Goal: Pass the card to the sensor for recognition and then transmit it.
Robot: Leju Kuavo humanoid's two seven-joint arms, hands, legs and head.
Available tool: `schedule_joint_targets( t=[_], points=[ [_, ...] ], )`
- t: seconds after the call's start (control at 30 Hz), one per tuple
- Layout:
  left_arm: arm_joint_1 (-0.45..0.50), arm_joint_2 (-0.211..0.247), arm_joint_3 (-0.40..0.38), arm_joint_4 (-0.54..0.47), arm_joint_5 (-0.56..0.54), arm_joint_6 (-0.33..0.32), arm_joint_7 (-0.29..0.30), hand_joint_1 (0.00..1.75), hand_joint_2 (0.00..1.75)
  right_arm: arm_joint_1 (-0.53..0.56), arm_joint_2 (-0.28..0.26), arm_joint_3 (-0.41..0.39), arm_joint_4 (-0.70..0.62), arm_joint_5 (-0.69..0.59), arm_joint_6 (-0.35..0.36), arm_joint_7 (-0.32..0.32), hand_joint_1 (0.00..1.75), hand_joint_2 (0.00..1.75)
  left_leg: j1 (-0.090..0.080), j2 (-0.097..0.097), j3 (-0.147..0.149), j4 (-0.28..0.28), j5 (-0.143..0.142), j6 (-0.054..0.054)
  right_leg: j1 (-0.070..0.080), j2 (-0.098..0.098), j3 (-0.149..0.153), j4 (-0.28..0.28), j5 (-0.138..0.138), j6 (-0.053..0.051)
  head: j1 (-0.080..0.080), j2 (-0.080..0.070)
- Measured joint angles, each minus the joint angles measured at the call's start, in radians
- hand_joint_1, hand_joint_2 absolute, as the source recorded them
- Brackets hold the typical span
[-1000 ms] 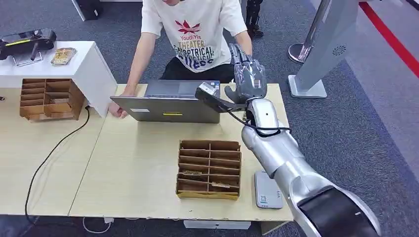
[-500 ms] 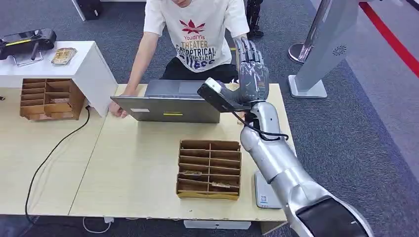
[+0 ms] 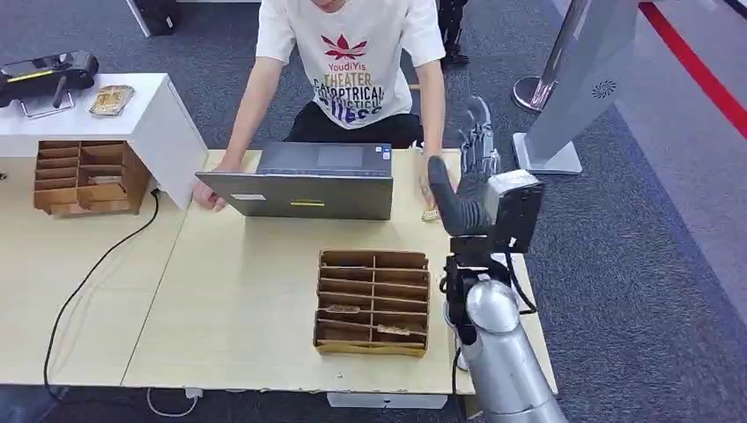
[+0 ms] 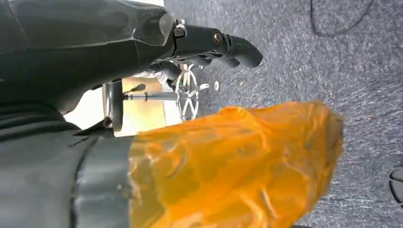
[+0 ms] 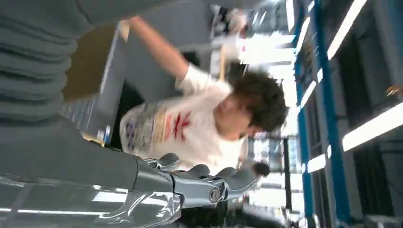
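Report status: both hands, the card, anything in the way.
Right hand raised, fingers spread, empty. Left hand hangs over grey carpet, empty. Card: on the table under the person's fingertips. Person's bare hand close beside right hand.

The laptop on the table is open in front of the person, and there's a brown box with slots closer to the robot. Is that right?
Yes. In the head view the laptop stands open on the table, its grey lid up, with the person's hand at its corner. The rest holds too: the brown box with slots sits nearer the robot.
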Motion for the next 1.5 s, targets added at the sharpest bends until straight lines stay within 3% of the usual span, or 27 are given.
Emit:
schedule_joint_targets(
  t=[0.2,0.33,0.43,0.5,0.7,0.83,1.03,1.5],
  points=[
    [0.001,0.0,0.025,0.0,0.025,0.005,-0.007,0.0,0.0,0.173,-0.032,0.004,-0.146,-0.238,0.303,-0.042,0.0,0.0,0.0,0.0,0.0,0.0,0.0,0.0,0.0,0.0,0.0,0.0,0.0,0.0,0.0,0.0],
    [0.001,0.0,0.036,0.0,0.038,0.005,-0.009,0.0,0.0,0.248,-0.056,0.015,-0.181,-0.321,0.464,-0.061,0.0,0.0,0.0,-0.001,0.0,0.0,0.0,0.0,0.0,0.0,0.0,0.0,0.0,0.0,0.0,0.0],
    [0.001,-0.001,0.05,0.0,0.05,0.005,-0.011,0.0,0.0,0.307,-0.078,0.034,-0.197,-0.398,0.648,-0.069,0.0,0.0,0.0,0.0,0.0,0.0,0.0,0.0,0.0,0.0,0.0,0.0,0.0,0.0,0.0,0.0],
    [0.001,-0.002,0.056,0.0,0.056,0.004,-0.012,0.0,0.0,0.334,-0.093,0.044,-0.197,-0.409,0.718,-0.075,0.0,0.0,0.0,0.0,0.0,0.0,0.0,0.0,0.0,0.0,0.0,0.0,0.0,0.0,0.0,0.0],
    [0.001,-0.008,0.069,0.0,0.057,0.004,-0.012,0.0,0.0,0.37,-0.117,0.056,-0.197,-0.416,0.743,-0.077,0.0,0.0,0.0,0.0,0.0,0.0,0.0,0.0,0.0,0.0,0.0,0.0,0.0,0.0,0.0,0.0],
    [0.001,-0.009,0.075,0.0,0.057,-0.002,-0.011,0.0,0.0,0.381,-0.143,0.073,-0.186,-0.355,0.823,-0.076,0.0,0.0,0.0,0.0,0.0,0.0,0.0,0.0,0.0,0.0,0.0,0.0,0.0,0.0,0.0,0.0],
    [0.001,-0.008,0.075,0.0,0.038,-0.004,-0.012,0.0,0.0,0.388,-0.214,0.134,-0.101,-0.246,0.955,-0.187,0.0,0.0,0.0,0.0,0.0,0.0,0.0,0.001,0.0,0.0,0.0,0.0,0.0,0.0,0.0,0.0],
    [0.001,-0.008,0.074,0.0,0.024,-0.004,-0.012,0.0,0.0,0.348,-0.25,0.202,-0.018,-0.228,0.974,-0.201,0.0,0.0,0.0,0.0,0.0,0.0,0.0,0.001,0.0,0.0,0.001,0.0,0.0,0.0,0.0,0.0]
  ],
)
